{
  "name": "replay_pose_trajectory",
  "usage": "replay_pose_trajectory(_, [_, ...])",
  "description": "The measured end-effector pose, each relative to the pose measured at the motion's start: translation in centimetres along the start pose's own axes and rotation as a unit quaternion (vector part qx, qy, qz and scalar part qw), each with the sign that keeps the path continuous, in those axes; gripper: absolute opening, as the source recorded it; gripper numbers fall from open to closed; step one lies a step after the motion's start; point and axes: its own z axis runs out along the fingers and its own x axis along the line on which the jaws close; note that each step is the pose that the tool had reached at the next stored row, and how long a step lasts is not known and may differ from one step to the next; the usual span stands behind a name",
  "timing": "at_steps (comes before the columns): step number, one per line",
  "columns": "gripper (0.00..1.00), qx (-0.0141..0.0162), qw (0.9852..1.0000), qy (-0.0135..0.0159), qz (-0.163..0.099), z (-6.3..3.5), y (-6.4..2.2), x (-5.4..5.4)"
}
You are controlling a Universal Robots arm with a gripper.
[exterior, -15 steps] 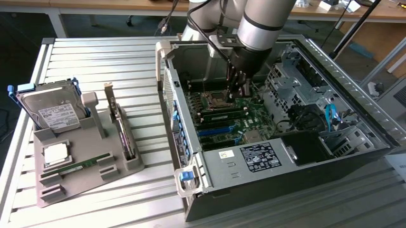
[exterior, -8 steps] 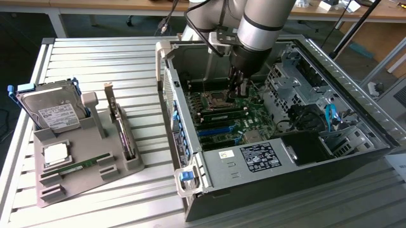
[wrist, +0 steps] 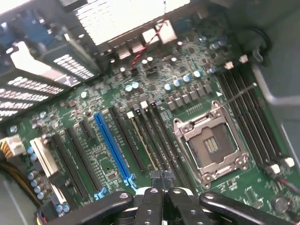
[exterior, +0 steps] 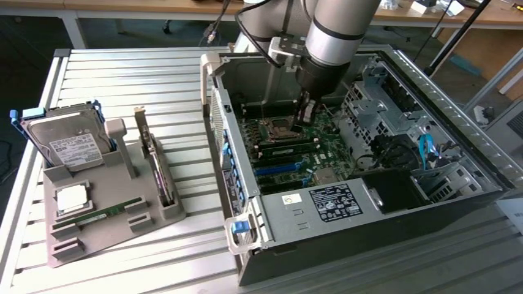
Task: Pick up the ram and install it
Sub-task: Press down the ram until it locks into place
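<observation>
The arm reaches down into the open computer case [exterior: 359,177], which lies on its side on the slatted metal table [exterior: 122,67], taking up the half of it toward the exterior view's right. The gripper [exterior: 307,116] hangs low over the motherboard [exterior: 302,156], just beside the empty processor socket [exterior: 278,127]. In the wrist view its fingers [wrist: 152,199] are pressed together with no gap between them, and nothing can be made out between the tips, which sit directly above the row of dark memory slots [wrist: 157,136] lying between the blue expansion slot [wrist: 112,145] and the metal-framed socket. Outside the case, near the table's edge on the exterior view's left, a grey holder tray [exterior: 110,229] carries the spare parts. The ram [exterior: 98,215], a thin green stick, stands on its long edge in two slotted blocks toward the tray's near edge, well apart from the gripper. Just beside it rests a square silver processor chip [exterior: 72,199]; a hard drive [exterior: 70,144] stands at the tray's far end, and an upright card with a metal bracket [exterior: 155,168] sits along the side nearest the case.
</observation>
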Motion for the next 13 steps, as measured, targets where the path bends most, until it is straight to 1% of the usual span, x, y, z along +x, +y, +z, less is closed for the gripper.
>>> replay_pose_trajectory(2, [0.11, 0.0009, 0.9996, -0.0002, 0.029, 0.02, 0.00, 0.00])
replay_pose_trajectory(3, [0.11, 0.0015, 0.9988, -0.0004, 0.049, 0.03, 0.00, 0.00])
replay_pose_trajectory(5, [0.11, 0.0021, 0.9976, -0.0005, 0.069, 0.05, 0.00, 0.00])
replay_pose_trajectory(6, [0.11, 0.0026, 0.9964, -0.0006, 0.084, 0.05, 0.00, 0.00])
replay_pose_trajectory(8, [0.11, 0.0036, 0.9932, -0.0009, 0.116, 0.07, 0.00, 0.00])
replay_pose_trajectory(9, [0.11, 0.0041, 0.9910, -0.0010, 0.134, 0.08, 0.00, 0.00])
replay_pose_trajectory(11, [0.11, 0.0048, 0.9876, -0.0012, 0.157, 0.09, 0.00, 0.00])
replay_pose_trajectory(13, [0.11, 0.0053, 0.9847, -0.0013, 0.174, 0.09, 0.00, 0.00])
